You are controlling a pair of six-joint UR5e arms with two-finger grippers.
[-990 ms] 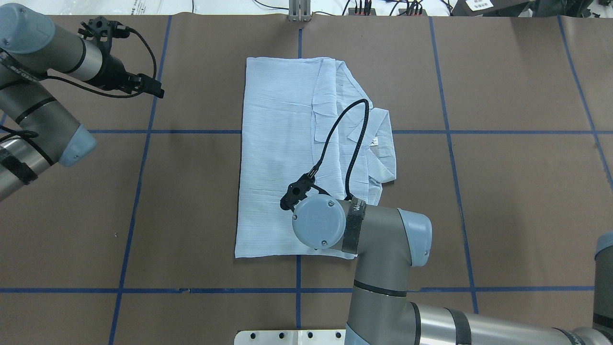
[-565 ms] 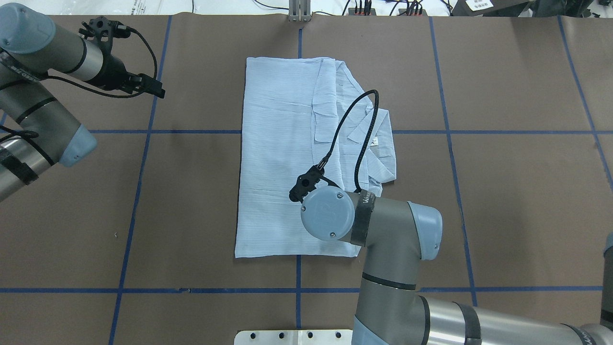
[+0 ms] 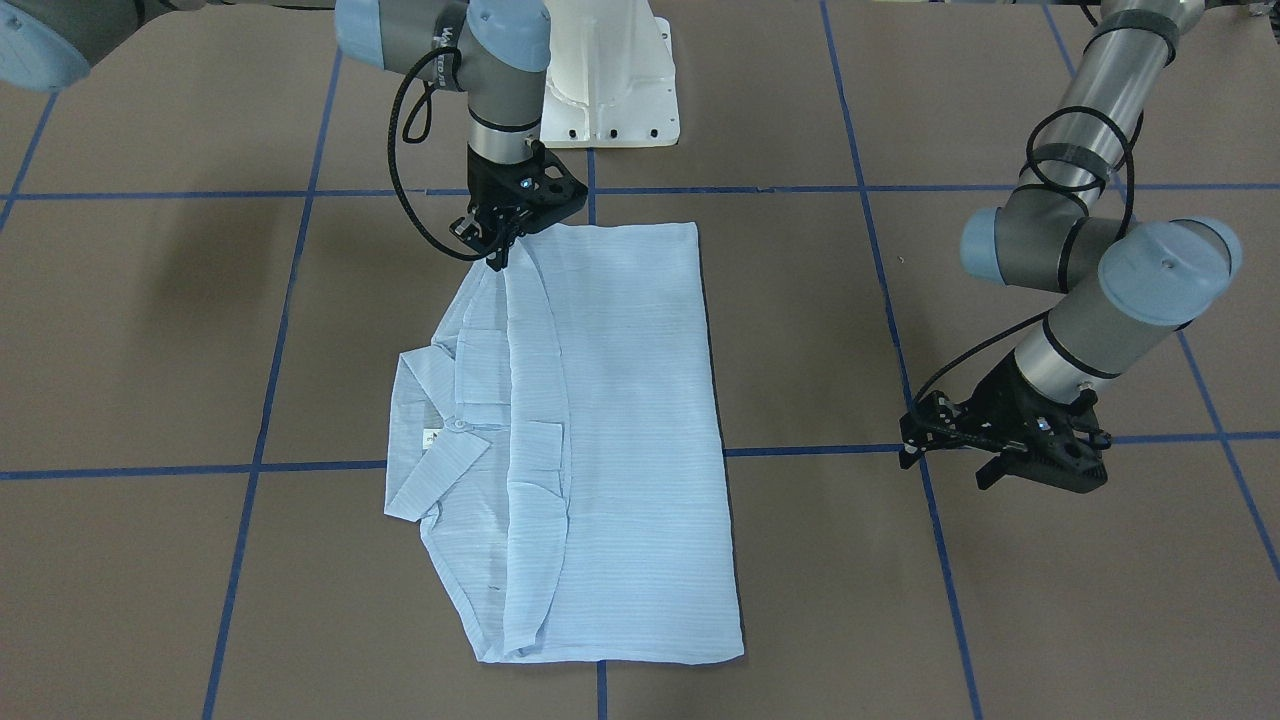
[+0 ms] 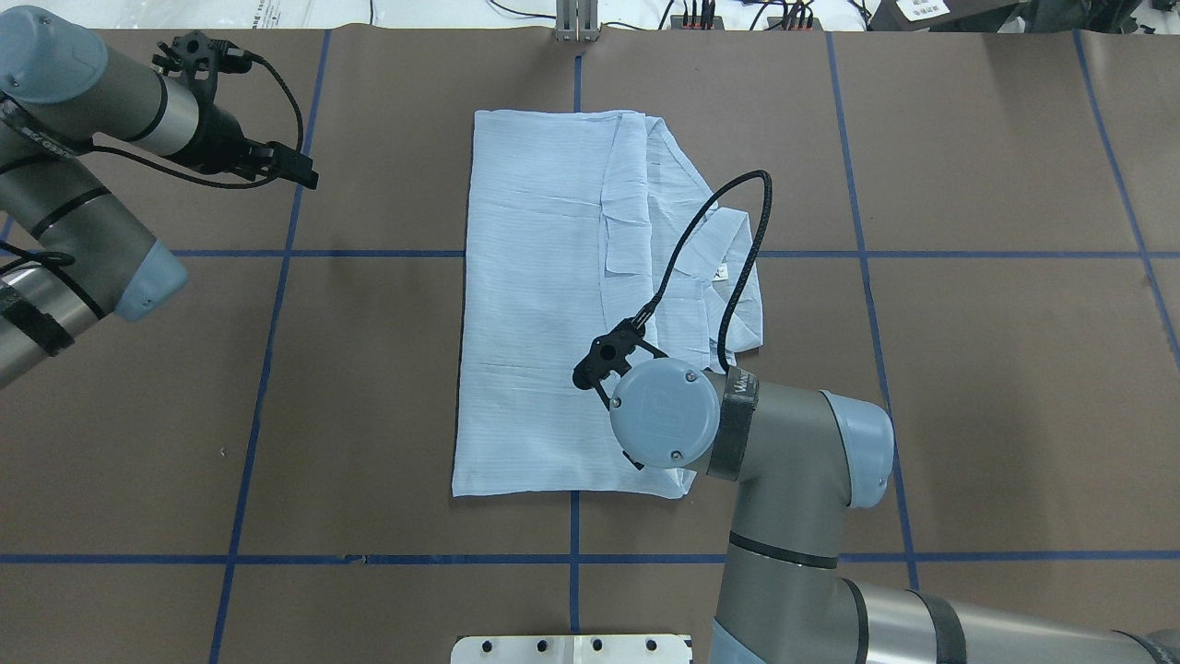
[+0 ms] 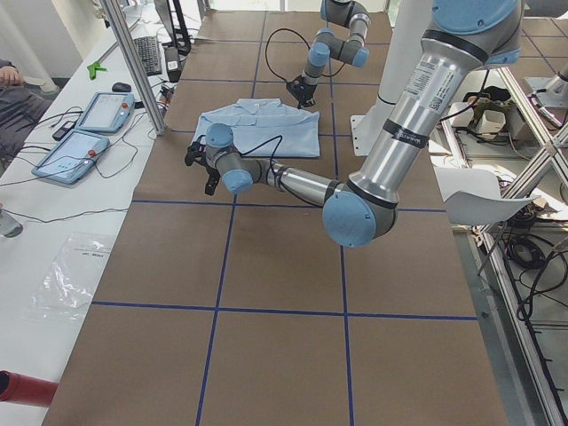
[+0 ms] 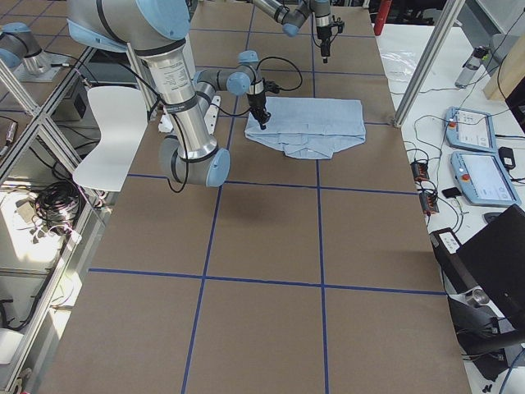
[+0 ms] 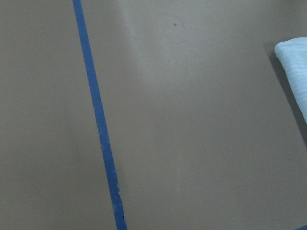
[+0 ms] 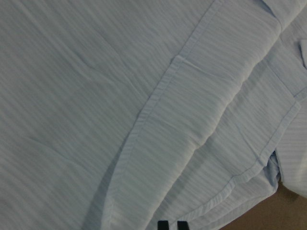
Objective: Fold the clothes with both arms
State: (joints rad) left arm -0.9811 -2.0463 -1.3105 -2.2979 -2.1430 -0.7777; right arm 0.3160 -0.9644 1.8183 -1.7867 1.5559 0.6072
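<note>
Shirt (image 4: 539, 304): lies flat on the tabletop (image 4: 369, 415), folded to a long rectangle. It is directly under the right claw (image 3: 497, 258) and well apart from the left claw (image 3: 1040, 470).
Collar (image 3: 430, 470): juts from the long side below the right claw, farther from the robot than that claw.
Right claw: points straight down at the hem corner (image 3: 492, 280) nearest the robot, tips at the cloth. Its 2 fingers (image 8: 163, 224) are drawn almost together. Whether a layer is nipped between them I cannot tell.
Why there: by my judgement, that corner is the handle for a lengthwise fold or for tidying the loose edge.
Left claw: hangs spread above bare tabletop, holding nothing, with the shirt off to its side.
Why there: likely parked clear of the cloth. A 2-arm fold would need it at the matching hem corner.
Risk: thin cloth may drag with the right claw and spoil the fold on top.
</note>
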